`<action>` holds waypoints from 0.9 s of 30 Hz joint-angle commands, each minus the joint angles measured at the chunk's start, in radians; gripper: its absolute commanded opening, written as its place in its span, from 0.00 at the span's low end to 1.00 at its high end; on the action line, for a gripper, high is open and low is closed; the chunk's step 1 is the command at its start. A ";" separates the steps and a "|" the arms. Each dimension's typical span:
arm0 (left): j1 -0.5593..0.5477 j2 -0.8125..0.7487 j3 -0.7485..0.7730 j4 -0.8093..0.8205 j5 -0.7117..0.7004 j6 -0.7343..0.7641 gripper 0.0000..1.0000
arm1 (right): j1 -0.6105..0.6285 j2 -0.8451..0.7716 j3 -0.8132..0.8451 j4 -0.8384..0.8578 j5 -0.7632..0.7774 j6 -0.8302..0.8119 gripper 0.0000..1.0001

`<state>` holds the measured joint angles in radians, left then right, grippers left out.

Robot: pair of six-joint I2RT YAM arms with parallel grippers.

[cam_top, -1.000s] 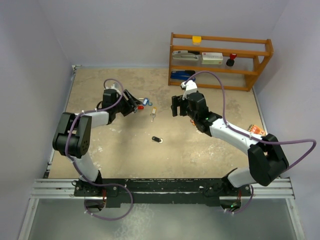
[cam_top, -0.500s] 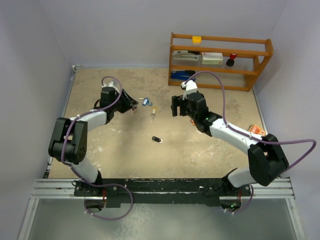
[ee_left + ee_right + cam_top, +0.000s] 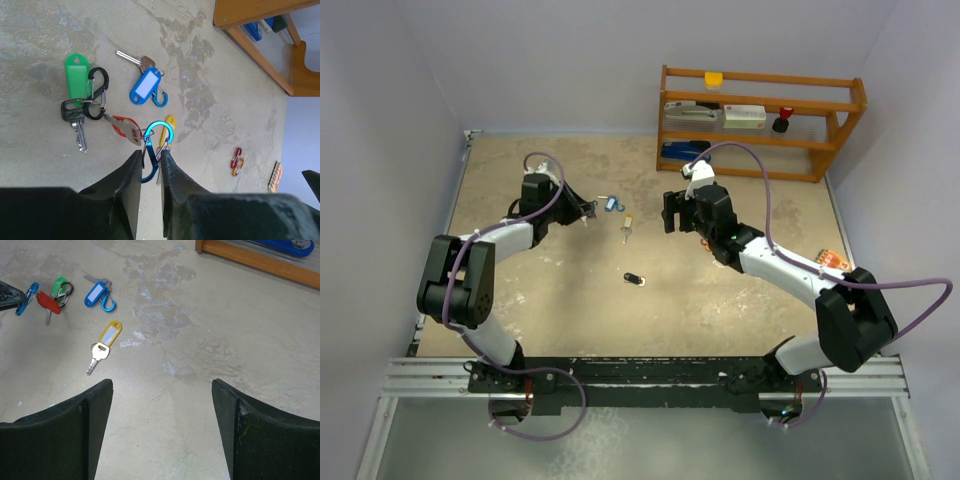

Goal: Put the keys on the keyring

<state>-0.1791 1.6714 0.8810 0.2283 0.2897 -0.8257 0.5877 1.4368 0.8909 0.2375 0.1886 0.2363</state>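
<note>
In the left wrist view my left gripper [image 3: 150, 154] is shut on the blue carabiner keyring [image 3: 159, 131], which sticks out past the fingertips. A red-tagged key [image 3: 125, 130] hangs on the keyring. Beyond it are a black carabiner [image 3: 97, 92], a green tag [image 3: 76, 75] and a silver key [image 3: 76, 125]. A blue-tagged key [image 3: 146, 86] with its own blue clip lies further out. The yellow-tagged key [image 3: 104, 345] lies alone on the table. A black key [image 3: 634, 279] lies mid-table. My right gripper [image 3: 162, 390] hovers open with nothing between its fingers.
A wooden shelf [image 3: 760, 110] with small items stands at the back right. Red and orange oval clips [image 3: 236, 161] lie on the table towards the right, and an orange piece [image 3: 832, 260] sits by the right arm's forearm.
The left arm rose a little and its jaws closed onto the blue carabiner keyring. The right arm has not moved.
</note>
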 commanded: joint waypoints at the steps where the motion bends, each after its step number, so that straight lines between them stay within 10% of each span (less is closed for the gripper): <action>1: -0.002 -0.030 0.026 0.063 0.020 0.013 0.15 | -0.003 -0.011 -0.003 0.024 -0.005 0.012 0.83; 27: -0.067 0.012 0.048 0.109 0.052 0.036 0.00 | -0.003 0.011 0.005 0.012 -0.066 0.018 0.82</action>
<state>-0.2207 1.6741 0.8825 0.2707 0.3126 -0.8185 0.5877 1.4387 0.8909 0.2375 0.1692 0.2379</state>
